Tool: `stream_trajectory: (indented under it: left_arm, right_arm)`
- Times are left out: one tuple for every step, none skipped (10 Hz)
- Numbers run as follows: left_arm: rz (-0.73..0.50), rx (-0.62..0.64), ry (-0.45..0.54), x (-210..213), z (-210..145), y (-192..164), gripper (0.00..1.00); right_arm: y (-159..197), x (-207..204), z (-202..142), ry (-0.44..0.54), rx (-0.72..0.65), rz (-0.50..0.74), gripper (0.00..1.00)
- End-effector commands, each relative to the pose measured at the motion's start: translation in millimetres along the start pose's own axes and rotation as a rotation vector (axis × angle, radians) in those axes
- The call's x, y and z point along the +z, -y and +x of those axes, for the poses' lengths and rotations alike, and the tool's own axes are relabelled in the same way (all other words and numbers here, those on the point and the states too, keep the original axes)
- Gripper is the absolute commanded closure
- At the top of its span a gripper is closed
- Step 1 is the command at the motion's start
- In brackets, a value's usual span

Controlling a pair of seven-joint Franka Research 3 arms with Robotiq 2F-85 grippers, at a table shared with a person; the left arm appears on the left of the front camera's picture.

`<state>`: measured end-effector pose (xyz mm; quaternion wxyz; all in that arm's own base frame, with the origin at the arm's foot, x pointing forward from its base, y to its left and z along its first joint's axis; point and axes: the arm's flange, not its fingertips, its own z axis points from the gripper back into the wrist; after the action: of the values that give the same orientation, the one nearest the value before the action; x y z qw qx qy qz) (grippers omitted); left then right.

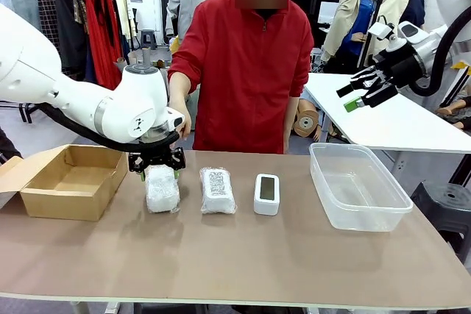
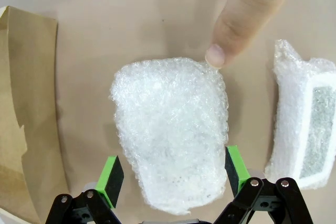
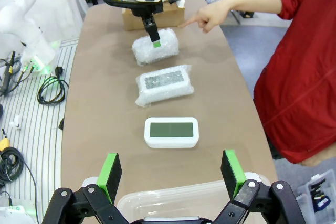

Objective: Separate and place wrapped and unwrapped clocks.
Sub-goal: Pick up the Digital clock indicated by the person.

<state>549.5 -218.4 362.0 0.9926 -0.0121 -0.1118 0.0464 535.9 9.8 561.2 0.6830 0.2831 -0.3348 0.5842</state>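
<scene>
In a row on the brown table (image 1: 243, 255), left to right: open cardboard box (image 1: 62, 207), plain bubble-wrapped bundle (image 1: 162, 190), labelled bundle (image 1: 217, 190), bare white clock (image 1: 266, 194), clear plastic tub (image 1: 368, 220). All three out on the tabletop, outside both box and tub. Down over the plain bundle: left gripper (image 1: 156, 169), spread open, a green pad (image 2: 111, 178) at either side of the wrap. In the left wrist view, person's hand (image 2: 252, 3) pointing, fingertip at that bundle's far edge. High off to the right in the front view: right gripper (image 1: 358, 95), fingers apart. From its wrist camera, tub rim just below, clock screen face up.
</scene>
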Motion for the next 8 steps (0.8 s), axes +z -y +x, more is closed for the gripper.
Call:
stream_trajectory:
  left_arm:
    - [0.006, 0.035, 0.007, -4, 2, 6, 0.00]
    - [0.009, 0.039, -0.004, -7, 2, 6, 0.00]
    - [0.010, 0.041, -0.011, -10, 2, 7, 0.00]
    - [0.011, 0.044, -0.016, -12, 2, 7, 0.00]
    - [0.014, 0.045, -0.020, -14, 2, 7, 0.00]
    - [0.016, 0.046, -0.028, -18, 2, 7, 0.00]
    - [0.015, 0.047, -0.036, -21, 2, 6, 0.00]
    - [0.016, 0.046, -0.041, -23, 3, 6, 0.00]
  right_arm:
    - [0, 1, 1, -0.003, 0.003, -0.001, 0.00]
    - [0, 1, 1, -0.003, 0.003, -0.001, 0.00]
    - [0, 1, 1, -0.003, 0.003, -0.001, 0.00]
    - [0, 1, 1, -0.003, 0.003, -0.001, 0.00]
    - [0, 1, 1, -0.003, 0.003, -0.001, 0.00]
    - [0, 1, 1, -0.003, 0.003, -0.001, 0.00]
    - [0, 1, 1, -0.003, 0.003, -0.001, 0.00]
    - [0, 1, 1, -0.003, 0.003, -0.001, 0.00]
